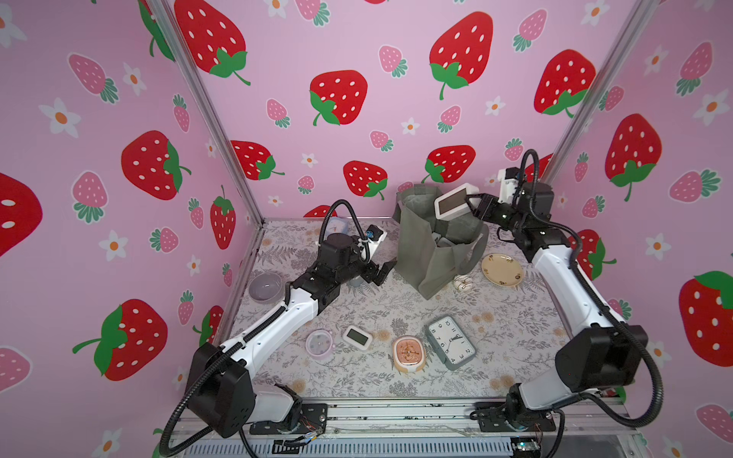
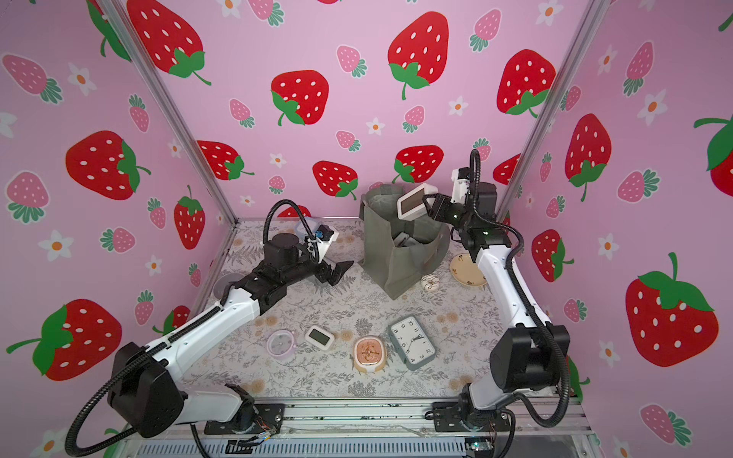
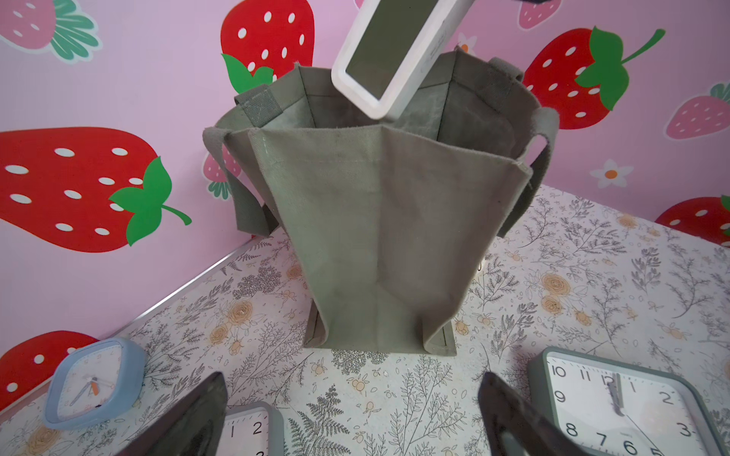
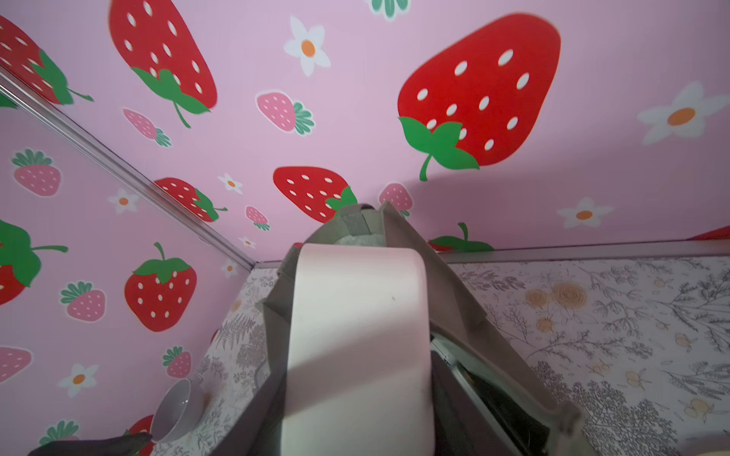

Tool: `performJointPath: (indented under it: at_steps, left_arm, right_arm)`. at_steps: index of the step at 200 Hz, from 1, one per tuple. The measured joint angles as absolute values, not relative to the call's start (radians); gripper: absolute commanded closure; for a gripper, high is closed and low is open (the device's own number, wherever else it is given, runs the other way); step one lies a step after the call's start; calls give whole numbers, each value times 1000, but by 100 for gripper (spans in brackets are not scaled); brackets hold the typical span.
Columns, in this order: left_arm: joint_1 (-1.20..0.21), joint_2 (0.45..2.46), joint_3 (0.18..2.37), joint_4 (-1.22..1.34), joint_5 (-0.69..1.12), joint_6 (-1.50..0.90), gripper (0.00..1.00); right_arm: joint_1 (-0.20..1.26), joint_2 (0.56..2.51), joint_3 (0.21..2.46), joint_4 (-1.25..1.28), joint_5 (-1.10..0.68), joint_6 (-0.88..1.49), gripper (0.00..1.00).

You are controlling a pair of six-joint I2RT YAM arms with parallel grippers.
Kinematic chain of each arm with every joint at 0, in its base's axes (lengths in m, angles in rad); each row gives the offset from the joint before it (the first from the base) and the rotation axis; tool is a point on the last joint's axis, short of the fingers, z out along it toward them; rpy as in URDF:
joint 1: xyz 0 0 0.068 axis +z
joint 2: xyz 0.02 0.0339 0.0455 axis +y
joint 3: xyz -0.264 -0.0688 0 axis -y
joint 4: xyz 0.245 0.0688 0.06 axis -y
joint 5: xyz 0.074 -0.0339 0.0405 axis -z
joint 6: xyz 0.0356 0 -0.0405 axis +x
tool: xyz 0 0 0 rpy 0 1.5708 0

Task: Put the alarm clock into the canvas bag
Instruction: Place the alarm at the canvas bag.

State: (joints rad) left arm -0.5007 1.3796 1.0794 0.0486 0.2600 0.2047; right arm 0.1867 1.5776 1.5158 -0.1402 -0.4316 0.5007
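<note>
Strawberry wallpaper (image 1: 337, 99) everywhere, flowery table (image 1: 396, 309), and at the back of it the canvas bag (image 1: 420, 257) is stood upright with its mouth open. The white alarm clock (image 1: 452, 204) is pinched at one end by the right gripper (image 1: 472, 203) and held tilted just over the bag's mouth, not inside yet. The left gripper (image 1: 384, 273) is spread wide with nothing in it, just beside the bag, and a grey clock (image 1: 450, 343) is seen lying near the front.
</note>
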Motion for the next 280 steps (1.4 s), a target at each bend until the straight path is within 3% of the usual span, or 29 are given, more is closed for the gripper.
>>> performJointPath:
  at_steps: [54, 106, 167, 207, 280]
  left_arm:
    - [-481, 1462, 1137, 65, 297, 179, 1]
    - [-464, 1533, 1209, 89, 328, 179, 10]
    - [-429, 1682, 1307, 139, 375, 191, 14]
    - [-383, 1777, 1366, 180, 449, 192, 27]
    - [-365, 1917, 1577, 173, 617, 270, 37]
  right_arm:
    - [228, 1684, 1568, -239, -500, 445, 60]
    - [262, 1774, 1675, -320, -509, 403, 60]
    - [314, 1864, 1833, -471, -433, 326, 60]
    - [340, 1863, 1893, -553, -374, 310, 60]
    - [376, 1863, 1971, -660, -268, 286, 60]
